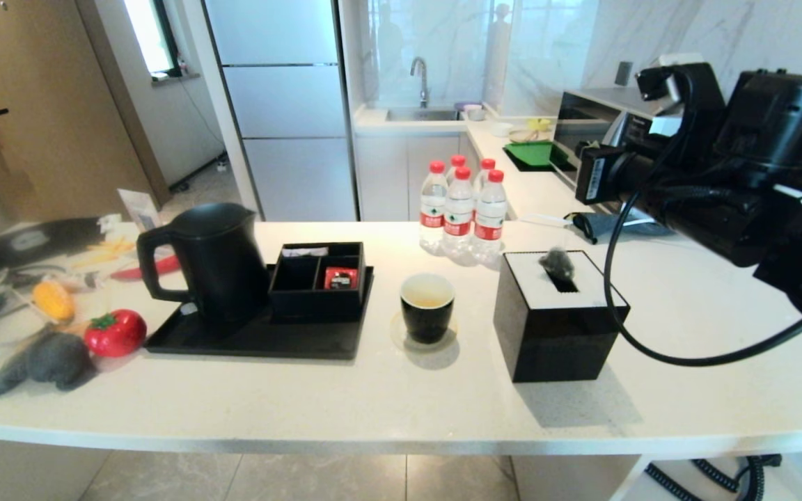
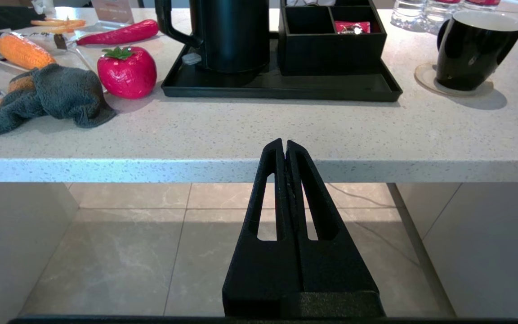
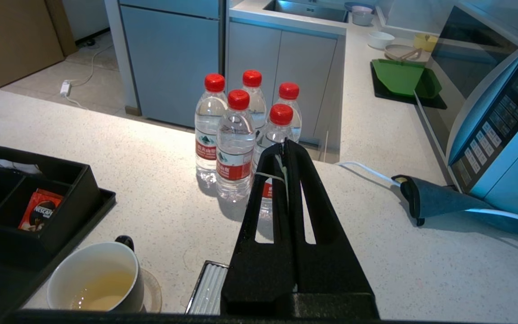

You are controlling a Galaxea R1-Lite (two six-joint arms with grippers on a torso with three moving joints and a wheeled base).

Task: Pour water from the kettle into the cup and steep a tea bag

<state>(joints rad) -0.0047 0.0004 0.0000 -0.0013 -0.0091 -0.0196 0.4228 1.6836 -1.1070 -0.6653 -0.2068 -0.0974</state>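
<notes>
Right wrist view showed my right gripper (image 3: 284, 146) pinched tight on a thin string high above the worktop, the cup (image 3: 99, 283) near the front edge already held pale tea, and the kettle (image 1: 209, 259) sat on its tray (image 1: 248, 341).

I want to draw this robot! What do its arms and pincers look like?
Both the left gripper and the right gripper are matte black plastic, with two long tapering fingers, each having a slot-shaped hole. The right arm is chunky and black, with a white label and a looping black cable.
</notes>
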